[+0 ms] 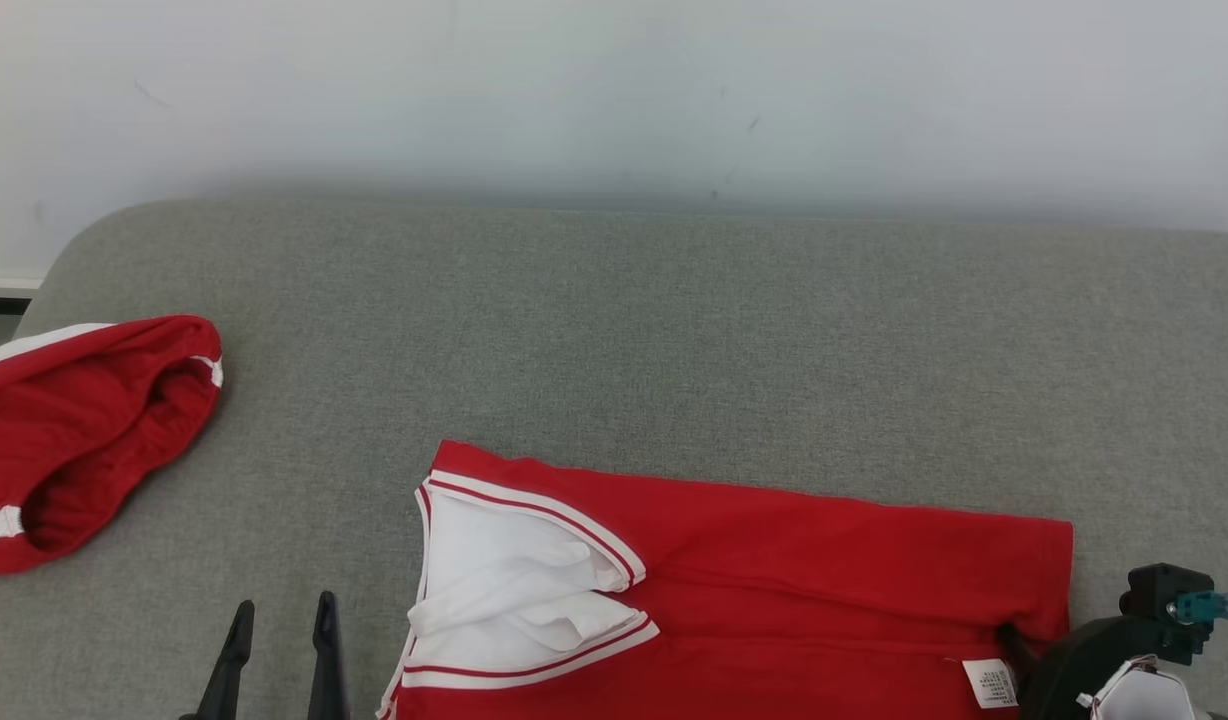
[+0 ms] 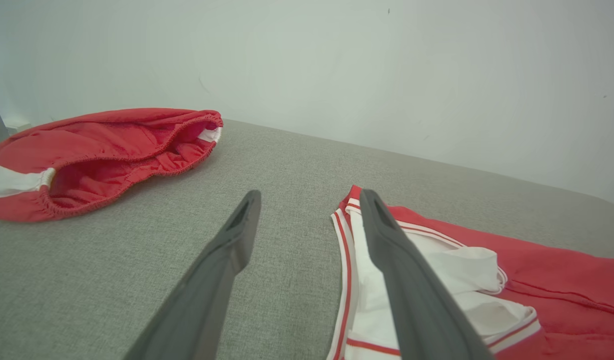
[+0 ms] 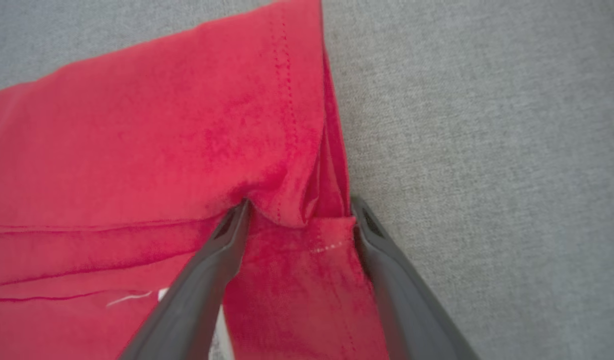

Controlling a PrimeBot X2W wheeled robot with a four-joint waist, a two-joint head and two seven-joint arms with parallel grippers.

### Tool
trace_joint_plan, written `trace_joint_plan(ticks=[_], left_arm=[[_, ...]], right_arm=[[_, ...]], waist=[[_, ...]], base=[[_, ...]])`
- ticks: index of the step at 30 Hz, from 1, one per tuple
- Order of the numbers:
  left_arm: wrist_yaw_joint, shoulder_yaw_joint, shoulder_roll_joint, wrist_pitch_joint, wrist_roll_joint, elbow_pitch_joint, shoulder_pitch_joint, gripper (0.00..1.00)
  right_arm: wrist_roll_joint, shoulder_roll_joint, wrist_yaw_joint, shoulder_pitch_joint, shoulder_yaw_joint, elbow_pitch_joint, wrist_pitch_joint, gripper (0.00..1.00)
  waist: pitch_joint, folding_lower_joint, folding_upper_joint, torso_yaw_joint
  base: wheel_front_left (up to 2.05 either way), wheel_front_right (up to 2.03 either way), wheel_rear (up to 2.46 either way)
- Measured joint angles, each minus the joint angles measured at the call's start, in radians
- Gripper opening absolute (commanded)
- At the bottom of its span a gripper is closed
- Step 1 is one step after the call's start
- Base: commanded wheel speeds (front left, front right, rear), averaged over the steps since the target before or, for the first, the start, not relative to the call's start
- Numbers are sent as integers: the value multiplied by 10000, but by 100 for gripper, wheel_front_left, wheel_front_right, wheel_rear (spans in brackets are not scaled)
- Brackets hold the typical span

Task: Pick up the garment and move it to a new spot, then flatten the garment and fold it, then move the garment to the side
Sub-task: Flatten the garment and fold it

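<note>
The right gripper [image 3: 299,212] stands fully spread. Its fingers straddle the bunched hem corner of the red garment [image 1: 824,570], tips against the cloth — nothing pinched yet. The left gripper [image 1: 282,640] is equally wide and empty, hovering just beside the white collar [image 1: 504,570]. The garment lies part-folded on the grey cushion [image 1: 624,330], near its front edge. It looks light, limp and quick to wrinkle — best taken at hem corner and collar edge together.

The red garment [image 1: 824,560] is running off the head view's bottom edge, the red shorts [image 1: 74,430] off its left; print on the label [image 1: 990,684] is showing too small to read.
</note>
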Motion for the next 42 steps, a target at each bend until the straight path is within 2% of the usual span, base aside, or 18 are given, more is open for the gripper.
trace_joint_plan(ticks=[16,19,20,21,22,23,33,34,35,40,42], left_arm=[[146,-244,-6,104,-35,-109,-15,100],[144,-293,2,134,-40,-111,-28,100],[144,-297,8,134,-54,-111,-29,100],[144,-303,15,136,-69,-113,-30,100],[144,-309,19,136,-79,-113,-31,100],[140,-316,23,136,-81,-109,-33,100],[132,-326,75,144,-199,-42,-25,100],[132,-334,75,140,-201,-27,-24,100],[132,-343,75,134,-217,-6,-22,100],[128,-387,100,132,-268,92,-12,100],[130,-374,127,130,-286,121,3,100]], right_arm=[[79,19,19,71,-257,-6,211,100],[125,2,19,6,-219,153,194,62],[130,0,19,-22,-217,213,174,45],[136,-6,19,-83,-234,282,102,34],[136,-4,19,-116,-267,336,35,10],[130,-6,19,-131,-282,360,-58,0],[-2,38,21,-144,-514,387,-245,0],[2,42,21,-128,-502,357,-224,59],[36,40,21,-97,-514,343,-104,100],[165,46,19,343,-746,-408,270,100],[232,35,17,644,-978,-1273,382,100]], waist=[[42,0,0,-91],[71,0,0,-103],[78,0,-1,-101],[86,-1,0,-98],[94,-1,-1,-94],[99,0,0,-88],[6,0,0,-113],[-10,0,0,-127],[-26,0,0,-143],[-130,0,0,-187],[-184,0,1,-238]], base=[[0,0,0],[0,0,0],[0,0,0],[0,0,0],[0,0,0],[0,0,0],[0,0,0],[0,0,0],[0,0,0],[0,0,0],[0,0,0]])
